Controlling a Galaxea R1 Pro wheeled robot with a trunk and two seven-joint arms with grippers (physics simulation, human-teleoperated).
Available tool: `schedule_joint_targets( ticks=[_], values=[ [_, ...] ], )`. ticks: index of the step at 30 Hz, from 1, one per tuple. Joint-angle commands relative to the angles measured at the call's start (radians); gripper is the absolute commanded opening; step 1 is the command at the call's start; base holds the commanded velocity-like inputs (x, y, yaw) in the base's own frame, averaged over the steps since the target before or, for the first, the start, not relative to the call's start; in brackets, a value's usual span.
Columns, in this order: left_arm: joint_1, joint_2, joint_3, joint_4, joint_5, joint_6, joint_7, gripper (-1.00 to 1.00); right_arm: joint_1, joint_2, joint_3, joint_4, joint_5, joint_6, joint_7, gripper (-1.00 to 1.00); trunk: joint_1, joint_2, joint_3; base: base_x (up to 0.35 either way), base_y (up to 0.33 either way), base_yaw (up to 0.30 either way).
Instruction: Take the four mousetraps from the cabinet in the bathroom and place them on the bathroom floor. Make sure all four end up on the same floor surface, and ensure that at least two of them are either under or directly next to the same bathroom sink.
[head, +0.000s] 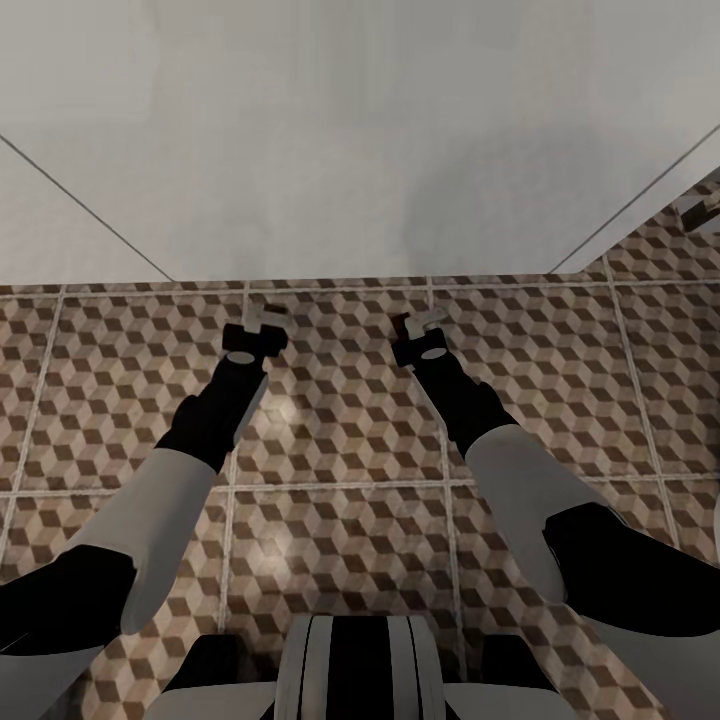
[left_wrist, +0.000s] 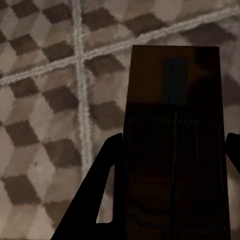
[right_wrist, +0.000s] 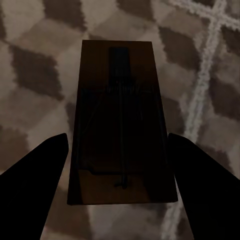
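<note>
I hold left gripper (head: 266, 318) clamped on mousetrap (left_wrist: 172, 145) | right gripper (head: 420, 325) clamped on second mousetrap (right_wrist: 120, 125) | both over bathroom floor (head: 340, 520)

Count of items on view:

Mousetraps: two. One mousetrap (left_wrist: 175, 145) appears in the left wrist view, a dark brown board with wire, between the two dark fingers. A second mousetrap (right_wrist: 121, 125) appears in the right wrist view, likewise between two fingers.

Grippers: two, the left gripper (head: 262, 322) and the right gripper (head: 420, 328), each with two fingers.

Arms: two.

Floor surfaces: one cube-patterned tiled floor (head: 340, 440), several tiles across; an exact tile count cannot be given.

White wall panels: three (head: 360, 140), divided by two seams.
</note>
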Motion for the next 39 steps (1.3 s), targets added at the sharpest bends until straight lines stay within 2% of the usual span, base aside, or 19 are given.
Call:
schedule_joint_targets(
  ticks=[1,17,21,25,39],
  values=[
    [0.000,0.000,-0.003,0.002,-0.012,0.005,0.004,-1.00,0.000,0.000,0.003,-0.001,0.008,0.008,-0.003,-1.00,0.000,0.000,0.000,0.000,0.000,0.000],
    [0.000,-0.011,-0.003,0.069,-0.012,-0.015,0.002,-1.00,0.000,0.000,0.003,-0.001,0.006,0.006,-0.003,-1.00,0.000,0.000,0.000,0.000,0.000,0.000],
    [0.000,-0.011,-0.003,0.099,-0.012,-0.098,0.003,-1.00,0.000,0.000,0.003,-0.001,0.006,0.006,-0.003,-1.00,0.000,0.000,0.000,0.000,0.000,0.000],
    [0.000,-0.011,-0.003,0.119,-0.012,-0.125,0.004,-1.00,0.000,0.000,0.003,-0.001,0.006,0.006,-0.002,-1.00,0.000,0.000,0.000,0.000,0.000,0.000],
    [0.000,-0.014,-0.003,0.166,-0.012,-0.135,0.004,-1.00,0.000,0.000,0.004,0.002,0.006,0.005,-0.002,-1.00,0.000,0.000,0.000,0.000,0.000,0.000]
  ],
)
